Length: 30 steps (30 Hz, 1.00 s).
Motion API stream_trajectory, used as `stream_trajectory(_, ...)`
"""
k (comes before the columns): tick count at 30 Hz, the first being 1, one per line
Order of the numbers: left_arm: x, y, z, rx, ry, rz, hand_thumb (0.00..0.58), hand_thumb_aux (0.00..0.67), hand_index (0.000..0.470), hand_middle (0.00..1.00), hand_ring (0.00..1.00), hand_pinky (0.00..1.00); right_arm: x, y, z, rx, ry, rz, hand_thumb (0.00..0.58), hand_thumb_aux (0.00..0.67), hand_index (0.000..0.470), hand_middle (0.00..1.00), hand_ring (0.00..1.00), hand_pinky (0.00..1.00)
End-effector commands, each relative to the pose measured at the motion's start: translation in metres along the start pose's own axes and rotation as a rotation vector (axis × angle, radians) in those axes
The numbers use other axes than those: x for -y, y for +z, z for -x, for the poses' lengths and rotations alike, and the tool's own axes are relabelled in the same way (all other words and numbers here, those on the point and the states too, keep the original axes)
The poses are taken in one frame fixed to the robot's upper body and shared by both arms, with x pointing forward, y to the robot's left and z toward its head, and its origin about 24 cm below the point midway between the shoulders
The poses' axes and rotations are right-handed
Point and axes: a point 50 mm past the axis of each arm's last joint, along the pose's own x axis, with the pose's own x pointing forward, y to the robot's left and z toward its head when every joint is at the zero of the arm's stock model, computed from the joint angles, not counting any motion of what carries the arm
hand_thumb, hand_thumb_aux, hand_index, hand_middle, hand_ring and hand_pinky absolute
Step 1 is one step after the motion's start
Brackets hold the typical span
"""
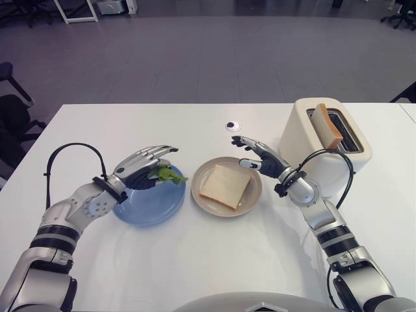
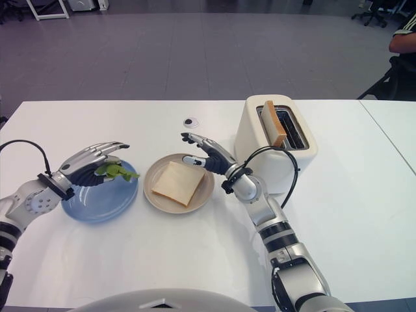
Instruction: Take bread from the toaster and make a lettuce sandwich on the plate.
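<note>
— Green lettuce sits pinched in the left hand over the blue plate; one bread slice lies on the tan plate
— Released and empty, the right hand hangs beside it; risk: a loose pinch drops the lettuce on the desk

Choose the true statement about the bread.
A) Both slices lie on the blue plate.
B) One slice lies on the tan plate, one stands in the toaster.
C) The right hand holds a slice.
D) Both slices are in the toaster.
B: one slice lies flat on the tan plate, and a second slice stands up out of the toaster.
</note>
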Motion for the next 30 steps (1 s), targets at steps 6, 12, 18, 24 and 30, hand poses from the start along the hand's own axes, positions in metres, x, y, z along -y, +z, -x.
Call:
stream_trajectory(6,-0.013,0.031,-0.055,0.129,0.247,0.053,0.58,0.67,0.47,0.0,0.0,0.0,0.013,0.007,0.004,0.029,-0.066,-0.035,0.0,0.0,0.0,0.15,0.15,0.15)
stream_trajectory(12,0.019,0.051,-0.076,0.18,0.154,0.095,0.503,0.426,0.299,0.0,0.0,0.0,0.018,0.012,0.005,0.045,-0.086,-0.049,0.0,0.0,0.0,0.15,0.15,0.15)
stream_trajectory(18,0.045,0.068,-0.09,0.211,0.08,0.133,0.0,0.0,0.0,0.0,0.0,0.0,0.018,0.011,0.006,0.04,-0.084,-0.053,0.0,0.0,0.0,0.15,0.15,0.15)
stream_trajectory(24,0.054,0.069,-0.09,0.214,0.037,0.117,0.0,0.0,0.0,0.0,0.0,0.0,0.017,0.011,0.006,0.041,-0.075,-0.055,0.0,0.0,0.0,0.15,0.15,0.15)
stream_trajectory(30,0.058,0.067,-0.087,0.208,0.009,0.102,0.0,0.0,0.0,0.0,0.0,0.0,0.009,0.004,0.007,-0.003,-0.031,-0.041,0.0,0.0,0.0,0.14,0.14,0.14)
